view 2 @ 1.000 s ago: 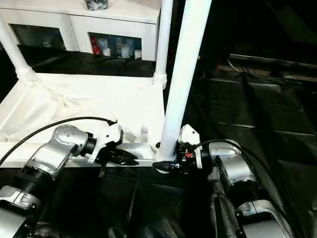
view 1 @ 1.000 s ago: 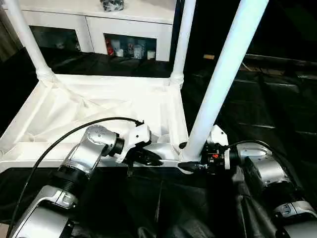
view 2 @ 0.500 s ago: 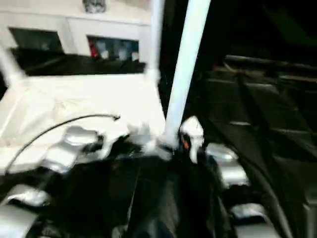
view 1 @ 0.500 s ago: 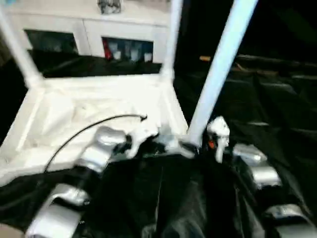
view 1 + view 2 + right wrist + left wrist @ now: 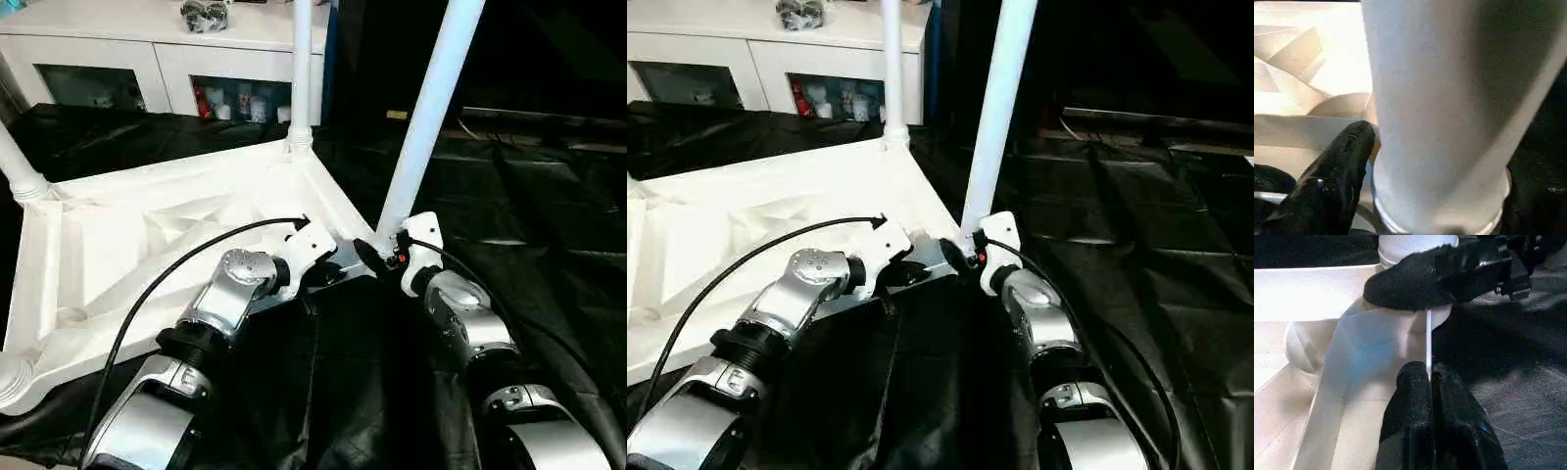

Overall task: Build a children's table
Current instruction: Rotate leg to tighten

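The upright leg (image 5: 428,113) stood between the right end effector's (image 5: 377,257) spread fingers at its base; the left end effector (image 5: 1429,382) pinched the tabletop's (image 5: 147,235) rim.

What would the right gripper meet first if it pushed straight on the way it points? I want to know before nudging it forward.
Most likely the table leg: it stands right between the right gripper's fingers, at the foot where it enters the corner socket of the table top. Depth is unclear, but almost no gap shows.
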Robot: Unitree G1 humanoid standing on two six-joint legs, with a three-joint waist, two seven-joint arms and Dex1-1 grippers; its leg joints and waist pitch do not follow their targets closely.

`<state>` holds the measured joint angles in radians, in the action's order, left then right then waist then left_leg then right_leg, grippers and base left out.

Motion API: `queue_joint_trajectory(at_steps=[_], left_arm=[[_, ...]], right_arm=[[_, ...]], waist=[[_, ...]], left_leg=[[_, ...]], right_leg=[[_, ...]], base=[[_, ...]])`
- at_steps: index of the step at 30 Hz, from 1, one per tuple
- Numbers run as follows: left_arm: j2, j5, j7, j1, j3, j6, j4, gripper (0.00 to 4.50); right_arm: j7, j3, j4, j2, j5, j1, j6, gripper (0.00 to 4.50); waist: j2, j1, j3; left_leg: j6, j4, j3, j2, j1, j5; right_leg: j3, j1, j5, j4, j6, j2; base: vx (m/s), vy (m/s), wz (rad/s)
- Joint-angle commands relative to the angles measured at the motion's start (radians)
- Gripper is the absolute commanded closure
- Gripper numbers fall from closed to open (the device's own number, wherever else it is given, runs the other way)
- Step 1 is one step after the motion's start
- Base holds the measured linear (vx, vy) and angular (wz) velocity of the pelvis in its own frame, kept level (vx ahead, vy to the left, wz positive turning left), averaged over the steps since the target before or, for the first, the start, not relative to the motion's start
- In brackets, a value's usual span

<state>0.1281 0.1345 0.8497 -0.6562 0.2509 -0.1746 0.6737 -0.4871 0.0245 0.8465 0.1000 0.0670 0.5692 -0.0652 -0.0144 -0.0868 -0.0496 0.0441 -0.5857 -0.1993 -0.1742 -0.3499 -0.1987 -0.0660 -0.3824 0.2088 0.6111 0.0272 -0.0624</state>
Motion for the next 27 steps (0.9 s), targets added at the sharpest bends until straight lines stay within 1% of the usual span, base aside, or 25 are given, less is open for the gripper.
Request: queue_joint_trajectory(at_steps=[1,2,3,4,5,6,7,9,10,11,13,14,15,16,17,18,19,20,22,23,24,25,26,27], left_arm=[[-0.059,-0.065,0.052,0.001,0.023,0.07,-0.055,4.5],[-0.043,-0.072,0.088,0.008,0.025,0.081,-0.062,4.5],[-0.029,-0.079,0.12,0.014,0.027,0.091,-0.067,4.5],[-0.017,-0.085,0.145,0.019,0.029,0.093,-0.072,4.5],[0.004,-0.095,0.186,0.025,0.031,0.095,-0.083,4.5],[0.006,-0.096,0.19,0.026,0.032,0.095,-0.084,4.5],[0.016,-0.103,0.211,0.029,0.032,0.092,-0.093,4.5],[0.038,-0.113,0.251,0.031,0.032,0.091,-0.105,4.5],[0.067,-0.113,0.3,0.034,0.04,0.102,-0.11,4.5],[0.067,-0.113,0.3,0.034,0.04,0.102,-0.11,4.5],[0.091,-0.119,0.352,0.04,0.045,0.103,-0.121,4.5],[0.111,-0.125,0.389,0.042,0.05,0.103,-0.127,4.5],[0.123,-0.127,0.41,0.042,0.053,0.106,-0.13,4.5],[0.123,-0.127,0.41,0.042,0.053,0.106,-0.13,4.5],[0.143,-0.128,0.437,0.043,0.056,0.108,-0.134,4.5],[0.149,-0.13,0.449,0.044,0.057,0.107,-0.136,4.5],[0.157,-0.132,0.462,0.046,0.058,0.106,-0.14,4.5],[0.166,-0.135,0.476,0.049,0.059,0.106,-0.145,4.5],[0.176,-0.135,0.485,0.053,0.06,0.107,-0.15,4.5],[0.176,-0.135,0.485,0.053,0.06,0.107,-0.15,4.5],[0.187,-0.137,0.501,0.057,0.063,0.104,-0.156,4.5],[0.195,-0.139,0.513,0.061,0.065,0.104,-0.159,4.5],[0.2,-0.141,0.521,0.063,0.067,0.104,-0.16,4.5],[0.203,-0.14,0.521,0.063,0.068,0.108,-0.155,4.5]], right_arm=[[-0.088,-0.096,0.035,-0.06,-0.02,-0.021,0.029,0.54],[-0.118,-0.1,0.028,-0.041,-0.019,-0.024,0.019,0.54],[-0.154,-0.105,0.022,-0.022,-0.017,-0.029,0.009,0.54],[-0.187,-0.106,0.017,-0.006,-0.017,-0.034,-0.001,0.54],[-0.263,-0.106,0.0,0.025,-0.007,-0.047,-0.017,0.54],[-0.271,-0.106,-0.002,0.027,-0.005,-0.049,-0.019,0.54],[-0.319,-0.109,-0.016,0.043,0.003,-0.057,-0.023,0.54],[-0.419,-0.119,-0.047,0.08,0.02,-0.073,-0.032,0.54],[-0.502,-0.126,-0.071,0.113,0.035,-0.081,-0.033,0.54],[-0.502,-0.126,-0.071,0.113,0.035,-0.081,-0.033,0.54],[-0.606,-0.14,-0.104,0.151,0.057,-0.09,-0.015,0.54],[-0.701,-0.161,-0.131,0.187,0.069,-0.1,0.009,0.54],[-0.749,-0.178,-0.143,0.209,0.065,-0.105,0.02,0.54],[-0.749,-0.178,-0.143,0.209,0.065,-0.105,0.02,0.54],[-0.808,-0.198,-0.15,0.238,0.054,-0.107,0.029,0.54],[-0.822,-0.204,-0.149,0.246,0.05,-0.106,0.029,0.54],[-0.836,-0.209,-0.147,0.252,0.045,-0.106,0.028,0.54],[-0.849,-0.213,-0.148,0.257,0.042,-0.106,0.028,0.79],[-0.867,-0.228,-0.151,0.264,0.032,-0.107,0.027,0.89],[-0.867,-0.228,-0.151,0.264,0.032,-0.107,0.027,0.98],[-0.884,-0.241,-0.159,0.269,0.028,-0.109,0.031,0.98],[-0.899,-0.252,-0.168,0.275,0.027,-0.111,0.036,1.23],[-0.91,-0.259,-0.175,0.279,0.029,-0.112,0.041,1.29],[-0.912,-0.26,-0.172,0.276,0.033,-0.109,0.046,1.34]], waist=[[-0.015,0.0,0.051],[-0.009,-0.001,0.051],[-0.013,0.0,0.05],[-0.014,-0.002,0.05],[-0.015,-0.003,0.051],[-0.014,-0.003,0.052],[-0.015,-0.001,0.051],[-0.011,-0.005,0.05],[-0.005,-0.007,0.052],[-0.006,-0.007,0.053],[-0.001,-0.01,0.053],[-0.006,-0.012,0.053],[-0.008,-0.015,0.053],[-0.007,-0.016,0.052],[-0.009,-0.02,0.051],[-0.009,-0.022,0.051],[-0.009,-0.022,0.051],[-0.009,-0.025,0.05],[-0.008,-0.026,0.051],[-0.009,-0.026,0.051],[-0.007,-0.027,0.051],[-0.006,-0.028,0.052],[-0.008,-0.028,0.052],[-0.007,-0.029,0.052]], left_leg=[[-0.07,0.071,0.033,-0.07,0.003,-0.132],[-0.07,0.071,0.033,-0.069,0.002,-0.134],[-0.074,0.071,0.033,-0.069,0.0,-0.142],[-0.076,0.07,0.033,-0.07,0.001,-0.145],[-0.079,0.07,0.032,-0.071,0.001,-0.145],[-0.081,0.07,0.032,-0.071,0.001,-0.142],[-0.084,0.07,0.031,-0.072,0.0,-0.138],[-0.09,0.069,0.03,-0.073,0.001,-0.136],[-0.092,0.068,0.03,-0.074,0.001,-0.133],[-0.096,0.067,0.03,-0.075,-0.001,-0.127],[-0.099,0.066,0.029,-0.076,-0.001,-0.127],[-0.105,0.065,0.028,-0.075,-0.002,-0.13],[-0.11,0.064,0.027,-0.076,-0.002,-0.132],[-0.11,0.063,0.028,-0.075,-0.002,-0.131],[-0.106,0.064,0.028,-0.077,0.0,-0.138],[-0.1,0.066,0.028,-0.077,0.0,-0.144],[-0.1,0.066,0.028,-0.077,0.0,-0.144],[-0.089,0.067,0.029,-0.079,0.002,-0.151],[-0.081,0.068,0.03,-0.079,0.003,-0.147],[-0.08,0.068,0.03,-0.079,0.002,-0.146],[-0.079,0.067,0.029,-0.078,0.004,-0.143],[-0.078,0.067,0.03,-0.078,0.003,-0.143],[-0.083,0.067,0.03,-0.077,0.002,-0.134],[-0.086,0.066,0.029,-0.077,0.003,-0.132]], right_leg=[[0.061,0.035,0.187,-0.08,0.207,-0.108],[0.061,0.035,0.185,-0.079,0.21,-0.108],[0.061,0.037,0.187,-0.081,0.21,-0.107],[0.061,0.037,0.186,-0.08,0.212,-0.109],[0.062,0.037,0.179,-0.079,0.215,-0.108],[0.062,0.039,0.171,-0.077,0.218,-0.109],[0.061,0.038,0.158,-0.076,0.223,-0.107],[0.061,0.038,0.146,-0.075,0.227,-0.105],[0.06,0.039,0.126,-0.074,0.235,-0.104],[0.058,0.042,0.104,-0.069,0.244,-0.101],[0.057,0.042,0.091,-0.067,0.25,-0.101],[0.056,0.042,0.084,-0.067,0.258,-0.1],[0.056,0.042,0.09,-0.068,0.258,-0.102],[0.056,0.042,0.097,-0.068,0.257,-0.102],[0.056,0.039,0.121,-0.071,0.254,-0.103],[0.056,0.038,0.145,-0.073,0.249,-0.103],[0.056,0.038,0.145,-0.073,0.249,-0.103],[0.057,0.037,0.169,-0.073,0.244,-0.105],[0.056,0.037,0.163,-0.072,0.245,-0.104],[0.056,0.037,0.159,-0.072,0.245,-0.104],[0.057,0.036,0.149,-0.071,0.248,-0.103],[0.056,0.037,0.143,-0.07,0.25,-0.104],[0.056,0.039,0.123,-0.068,0.251,-0.102],[0.056,0.038,0.119,-0.068,0.254,-0.103]], base=[[0.0,0.0,0.0],[0.0,0.0,0.0],[0.0,0.0,0.0],[0.0,0.0,0.0],[0.0,0.0,0.0],[0.0,0.0,0.0],[0.0,0.0,0.0],[0.0,0.0,0.0],[0.0,0.0,0.0],[0.0,0.0,0.0],[0.0,0.0,0.0],[0.0,0.0,0.0],[0.0,0.0,0.0],[0.0,0.0,0.0],[0.0,0.0,0.0],[0.0,0.0,0.0],[0.0,0.0,0.0],[0.0,0.0,0.0],[0.0,0.0,0.0],[0.0,0.0,0.0],[0.0,0.0,0.0],[0.0,0.0,0.0],[0.0,0.0,0.0],[0.0,0.0,0.0]])
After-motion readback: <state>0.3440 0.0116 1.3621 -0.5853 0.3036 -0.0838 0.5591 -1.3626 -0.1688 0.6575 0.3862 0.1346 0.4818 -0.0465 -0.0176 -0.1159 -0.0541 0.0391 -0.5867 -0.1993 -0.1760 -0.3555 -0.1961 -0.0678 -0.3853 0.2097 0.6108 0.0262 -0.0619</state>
